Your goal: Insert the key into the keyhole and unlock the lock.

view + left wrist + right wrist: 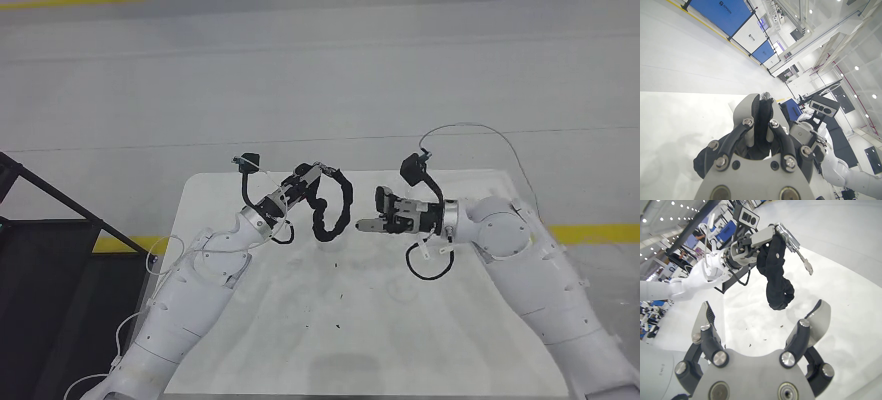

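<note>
Lock (331,208), a loop in a black sleeve, hangs above the white table (300,330) from the left gripper (312,178) in the top view. The right gripper (362,226) points at it from just beside.

From the left wrist, the left gripper's fingers (745,108) are pressed onto the black sleeve, with a bit of metal showing past their tips.

From the right wrist, the right gripper (762,311) is spread wide with nothing between its fingers. The lock's metal body (789,238) sits at the left gripper's tip. The key (807,265) sticks out of its end, tilted down.
</note>
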Motion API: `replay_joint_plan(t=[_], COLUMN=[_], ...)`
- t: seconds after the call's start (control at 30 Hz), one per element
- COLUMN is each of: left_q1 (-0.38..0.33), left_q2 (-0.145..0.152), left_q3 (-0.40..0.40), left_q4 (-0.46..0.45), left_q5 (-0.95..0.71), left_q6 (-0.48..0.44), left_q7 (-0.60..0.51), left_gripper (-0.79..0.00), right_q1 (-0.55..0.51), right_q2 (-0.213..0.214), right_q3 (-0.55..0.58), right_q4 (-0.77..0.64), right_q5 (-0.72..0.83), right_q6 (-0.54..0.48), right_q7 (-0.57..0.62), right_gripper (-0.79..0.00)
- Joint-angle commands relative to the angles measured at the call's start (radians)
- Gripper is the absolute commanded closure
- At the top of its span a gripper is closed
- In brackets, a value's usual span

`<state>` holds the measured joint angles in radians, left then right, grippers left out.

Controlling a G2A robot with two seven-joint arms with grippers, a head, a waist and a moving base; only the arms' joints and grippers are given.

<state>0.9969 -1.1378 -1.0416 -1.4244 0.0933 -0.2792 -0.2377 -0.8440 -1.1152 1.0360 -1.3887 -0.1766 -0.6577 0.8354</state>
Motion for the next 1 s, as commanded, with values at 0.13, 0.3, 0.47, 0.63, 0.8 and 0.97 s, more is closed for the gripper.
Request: replay_joint_plan(t=[0.13, 0.3, 0.47, 0.63, 0.8, 0.97], left_q1=[0.0, 0.0, 0.0, 0.0, 0.0, 0.0], left_q2=[0.0, 0.0, 0.0, 0.0, 0.0, 0.0], left_q3=[0.0, 0.0, 0.0, 0.0, 0.0, 0.0], left_q4=[0.0, 0.0, 0.0, 0.0, 0.0, 0.0], left_q5=[0.0, 0.0, 0.0, 0.0, 0.0, 0.0], left_q6=[0.0, 0.0, 0.0, 0.0, 0.0, 0.0], left_q7=[0.0, 0.0, 0.0, 0.0, 0.0, 0.0], left_gripper=[0.0, 0.0, 0.0, 0.0, 0.0, 0.0], right_q1=[0.071, 0.104, 0.127, 0.157, 0.188, 0.207], right_q2=[-0.024, -0.037, -0.046, -0.059, -0.076, -0.088], right_q3=[-0.075, -0.107, -0.116, -0.137, -0.168, -0.186], right_q4=[0.031, 0.043, 0.066, 0.101, 0.144, 0.183], right_q5=[-0.082, -0.099, -0.103, -0.116, -0.124, -0.11], right_q6=[0.013, 0.009, 0.043, 0.074, 0.092, 0.121], right_q7=[-0.049, -0.073, -0.111, -0.137, -0.155, -0.145], right_gripper=[-0.785, -0.754, -0.705, -0.585, -0.323, 0.0])
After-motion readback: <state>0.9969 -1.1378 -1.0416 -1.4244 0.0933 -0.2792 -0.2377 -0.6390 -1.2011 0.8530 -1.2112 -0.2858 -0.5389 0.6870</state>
